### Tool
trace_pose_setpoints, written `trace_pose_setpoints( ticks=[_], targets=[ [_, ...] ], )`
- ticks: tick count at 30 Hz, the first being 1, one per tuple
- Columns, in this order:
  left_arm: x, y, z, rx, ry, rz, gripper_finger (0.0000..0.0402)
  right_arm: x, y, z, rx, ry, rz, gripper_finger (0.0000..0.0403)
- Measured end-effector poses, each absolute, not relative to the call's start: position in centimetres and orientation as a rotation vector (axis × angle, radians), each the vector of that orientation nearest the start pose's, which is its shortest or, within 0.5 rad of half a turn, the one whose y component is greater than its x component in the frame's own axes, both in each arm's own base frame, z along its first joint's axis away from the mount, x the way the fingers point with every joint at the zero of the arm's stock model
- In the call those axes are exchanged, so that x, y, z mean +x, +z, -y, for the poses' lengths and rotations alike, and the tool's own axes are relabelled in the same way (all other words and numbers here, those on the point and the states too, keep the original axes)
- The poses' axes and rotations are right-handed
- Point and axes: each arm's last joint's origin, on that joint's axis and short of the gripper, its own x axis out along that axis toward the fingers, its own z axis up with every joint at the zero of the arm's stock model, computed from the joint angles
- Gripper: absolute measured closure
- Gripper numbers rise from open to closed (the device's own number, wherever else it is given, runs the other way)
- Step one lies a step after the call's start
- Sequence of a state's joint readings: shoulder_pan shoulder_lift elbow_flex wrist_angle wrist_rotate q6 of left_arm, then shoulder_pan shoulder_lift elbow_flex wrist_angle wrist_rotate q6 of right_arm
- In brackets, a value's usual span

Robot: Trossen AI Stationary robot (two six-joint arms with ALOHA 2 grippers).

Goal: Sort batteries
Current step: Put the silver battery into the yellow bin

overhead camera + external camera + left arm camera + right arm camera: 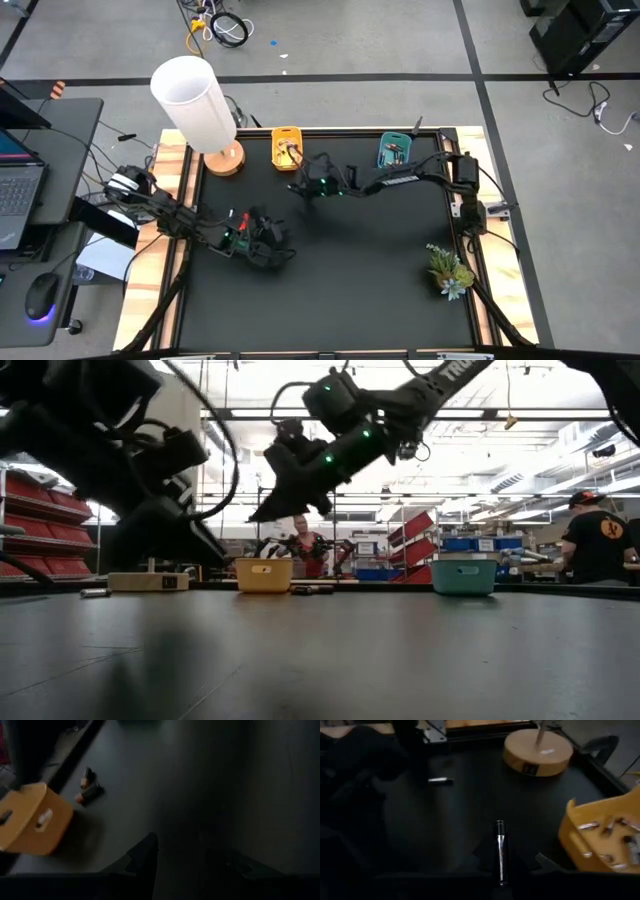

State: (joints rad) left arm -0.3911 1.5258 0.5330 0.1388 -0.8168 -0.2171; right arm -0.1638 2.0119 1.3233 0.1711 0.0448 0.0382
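Note:
My right gripper hangs in the air just near of the yellow bin and is shut on one slim dark battery. Several batteries lie in the yellow bin. Two dark copper-ended batteries lie flat on the mat beside it. A silvery battery lies flat near the lamp base. The teal bin stands farther right at the far edge. My left gripper is open above bare mat on the left. My right gripper pinches the dark battery by its rear end between its two fingers. The battery lies along the fingers and sticks out ahead of them. It is lifted clear of the mat, with the gripper slanting down above the table.
A lamp with a white shade on a round wooden base stands at the far left corner. A small plant sits near the right edge. Wooden rails frame the black mat. People stand in the room beyond.

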Motion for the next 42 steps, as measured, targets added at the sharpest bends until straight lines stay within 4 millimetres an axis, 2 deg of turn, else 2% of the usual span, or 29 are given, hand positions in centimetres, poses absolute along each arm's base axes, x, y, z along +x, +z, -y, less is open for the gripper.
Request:
trace_pose_setpoints(
  ticks=[4,5,8,14,16,19,24,27,29,33,37,39,42],
  targets=[
    [22.7,12.5,8.0,0.245,0.478,-0.639,0.0254,45.1,20.2,10.1,0.048,-0.256,-0.516,0.0376],
    [22.4,12.5,8.2,0.248,0.482,-0.631,0.0254,45.3,20.0,11.1,0.053,-0.273,-0.539,0.0376],
    [21.9,13.0,8.8,0.232,0.483,-0.587,0.0254,46.5,19.8,14.3,0.073,-0.326,-0.569,0.0376],
    [20.7,14.6,9.6,0.207,0.481,-0.526,0.0254,48.2,21.4,19.1,0.155,-0.413,-0.601,0.0375],
    [19.9,15.0,9.7,0.209,0.504,-0.520,0.0254,48.5,21.0,20.4,0.175,-0.436,-0.621,0.0358],
    [19.1,15.7,9.6,0.162,0.526,-0.508,0.0254,49.0,20.1,21.7,0.192,-0.449,-0.649,0.0307],
    [18.1,15.9,9.2,0.066,0.532,-0.545,0.0254,49.2,20.1,22.3,0.207,-0.433,-0.648,0.0235],
    [18.0,16.1,9.1,-0.008,0.528,-0.570,0.0254,49.0,20.3,21.9,0.187,-0.418,-0.687,0.0219],
    [17.8,16.6,9.1,-0.057,0.532,-0.610,0.0254,48.7,21.5,21.0,0.156,-0.394,-0.707,0.0217],
    [17.2,18.1,9.0,-0.181,0.573,-0.692,0.0254,48.9,24.3,16.8,0.048,-0.306,-0.678,0.0223],
    [16.4,18.1,8.8,-0.277,0.637,-0.772,0.0254,49.0,22.9,11.8,-0.031,-0.217,-0.635,0.0227],
    [16.2,17.9,9.0,-0.340,0.640,-0.803,0.0254,48.4,22.0,9.4,-0.070,-0.204,-0.589,0.0227],
    [15.7,17.5,9.4,-0.409,0.638,-0.832,0.0254,46.7,21.8,6.2,-0.108,-0.196,-0.442,0.0227]
  ],
)
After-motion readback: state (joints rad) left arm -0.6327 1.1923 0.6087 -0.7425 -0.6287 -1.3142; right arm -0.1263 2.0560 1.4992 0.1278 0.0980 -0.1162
